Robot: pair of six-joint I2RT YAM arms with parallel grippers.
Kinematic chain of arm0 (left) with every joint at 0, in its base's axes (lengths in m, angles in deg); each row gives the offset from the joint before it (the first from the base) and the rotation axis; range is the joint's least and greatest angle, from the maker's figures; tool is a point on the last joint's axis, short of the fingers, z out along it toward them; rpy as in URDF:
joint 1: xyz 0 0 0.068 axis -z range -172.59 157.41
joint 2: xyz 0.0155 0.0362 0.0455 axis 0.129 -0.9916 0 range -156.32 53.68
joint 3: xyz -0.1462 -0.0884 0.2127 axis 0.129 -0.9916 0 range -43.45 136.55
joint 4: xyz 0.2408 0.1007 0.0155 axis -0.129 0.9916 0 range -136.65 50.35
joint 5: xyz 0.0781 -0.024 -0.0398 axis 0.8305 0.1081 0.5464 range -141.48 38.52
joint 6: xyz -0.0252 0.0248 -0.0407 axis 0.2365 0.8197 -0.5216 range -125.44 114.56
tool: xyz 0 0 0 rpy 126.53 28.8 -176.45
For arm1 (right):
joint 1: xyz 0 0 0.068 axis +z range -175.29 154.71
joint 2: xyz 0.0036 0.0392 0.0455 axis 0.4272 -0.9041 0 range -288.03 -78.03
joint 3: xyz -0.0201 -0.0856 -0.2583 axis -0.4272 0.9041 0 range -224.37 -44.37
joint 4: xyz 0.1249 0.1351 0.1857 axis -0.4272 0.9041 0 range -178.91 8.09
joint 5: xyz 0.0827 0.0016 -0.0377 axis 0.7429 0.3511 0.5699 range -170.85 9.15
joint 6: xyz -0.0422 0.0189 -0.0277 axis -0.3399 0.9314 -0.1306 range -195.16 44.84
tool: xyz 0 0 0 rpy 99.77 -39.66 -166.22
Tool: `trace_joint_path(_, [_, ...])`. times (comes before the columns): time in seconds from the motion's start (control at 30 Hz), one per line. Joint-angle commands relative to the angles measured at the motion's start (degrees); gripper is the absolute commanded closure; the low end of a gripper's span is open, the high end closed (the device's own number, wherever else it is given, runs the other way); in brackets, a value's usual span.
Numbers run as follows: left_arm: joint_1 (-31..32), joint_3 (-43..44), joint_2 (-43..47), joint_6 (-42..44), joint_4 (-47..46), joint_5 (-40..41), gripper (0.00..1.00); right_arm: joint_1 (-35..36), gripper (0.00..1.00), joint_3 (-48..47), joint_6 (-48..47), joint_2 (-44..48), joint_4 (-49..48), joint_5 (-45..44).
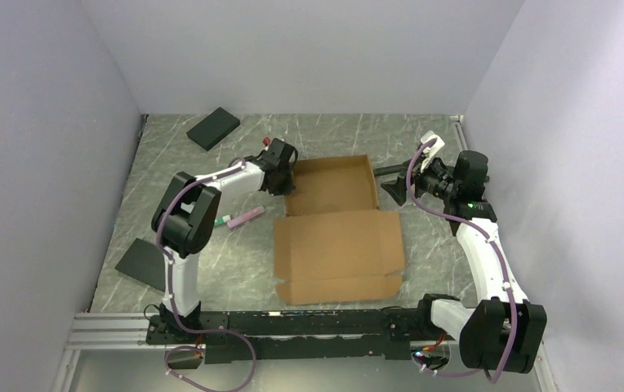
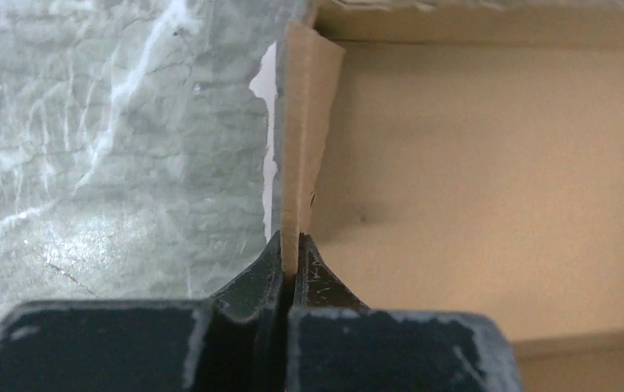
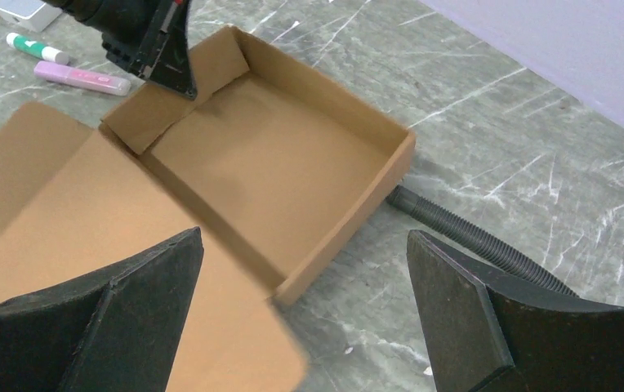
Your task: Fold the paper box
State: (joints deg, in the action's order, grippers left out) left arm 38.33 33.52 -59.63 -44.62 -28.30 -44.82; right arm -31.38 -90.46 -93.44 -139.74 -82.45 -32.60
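Shows the box mid-worktop, tray part at the far end with walls upright, lid part lying flat toward the near edge. Has the left hand clamped on the tray's left wall, fingers pinching the upright cardboard edge between them. Has the right hand spread wide just right of the tray, holding nothing, with a pink marker and two black pads on the worktop left of the box.

Robot lab enclosure, plain lilac walls, grey marbled tabletop, aluminium mounting rail
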Motion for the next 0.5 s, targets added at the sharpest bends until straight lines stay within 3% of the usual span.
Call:
trace_joint_path(0.0, [0.02, 7.80, -6.97, 5.12, 11.79, 0.53, 1.00, -0.27, 0.00, -0.84, -1.23, 0.01, -0.93, 1.89])
trace_joint_path(0.23, [0.94, 19.24, -14.17, 10.98, 24.94, 1.75, 1.00, -0.52, 0.00, -0.81, -1.31, 0.19, -0.87, 2.14])
trace_joint_path(0.47, [2.72, 23.70, -14.48, 13.37, 27.95, 8.40, 0.81, -0.59, 0.00, -0.85, -1.72, -0.07, -0.48, 2.20])
